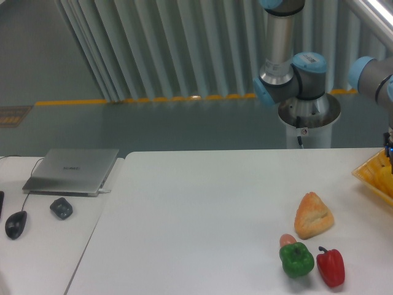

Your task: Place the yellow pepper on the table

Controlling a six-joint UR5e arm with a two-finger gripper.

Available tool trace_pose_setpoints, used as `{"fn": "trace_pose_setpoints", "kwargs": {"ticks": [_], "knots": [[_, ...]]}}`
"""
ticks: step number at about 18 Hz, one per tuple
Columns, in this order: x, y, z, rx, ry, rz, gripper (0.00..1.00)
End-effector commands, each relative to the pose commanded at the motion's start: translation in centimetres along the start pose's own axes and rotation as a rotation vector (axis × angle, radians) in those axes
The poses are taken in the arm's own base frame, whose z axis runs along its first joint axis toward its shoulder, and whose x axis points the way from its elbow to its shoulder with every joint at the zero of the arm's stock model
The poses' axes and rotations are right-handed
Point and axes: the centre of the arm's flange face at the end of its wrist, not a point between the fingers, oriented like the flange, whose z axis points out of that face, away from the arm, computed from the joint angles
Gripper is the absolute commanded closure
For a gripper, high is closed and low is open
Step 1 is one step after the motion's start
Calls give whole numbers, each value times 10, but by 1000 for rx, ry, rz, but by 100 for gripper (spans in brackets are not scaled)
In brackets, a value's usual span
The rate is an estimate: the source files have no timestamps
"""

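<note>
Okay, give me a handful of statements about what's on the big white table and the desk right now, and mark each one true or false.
1. The green pepper lies beside the red pepper. True.
2. The bread piece sits in the yellow basket. False: it lies on the table, apart from the basket at the right edge.
3. The laptop on the desk is closed. True.
4. The mouse lies on top of the laptop. False: it lies on the desk in front of it.
5. The gripper is holding the red pepper. False: the gripper is out of frame, and the red pepper lies free on the table.
</note>
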Motion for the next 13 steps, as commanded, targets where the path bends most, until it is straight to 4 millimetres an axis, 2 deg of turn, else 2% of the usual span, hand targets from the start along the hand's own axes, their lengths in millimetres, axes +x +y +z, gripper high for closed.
{"fn": "trace_pose_setpoints", "kwargs": {"ticks": [4,7,11,13], "knots": [[0,-10,-2,66,-3,-202,0],[-1,-8,-2,63,0,-313,0],[-2,13,-3,42,5,-398,0],[1,36,-3,41,-2,-512,0]]}}
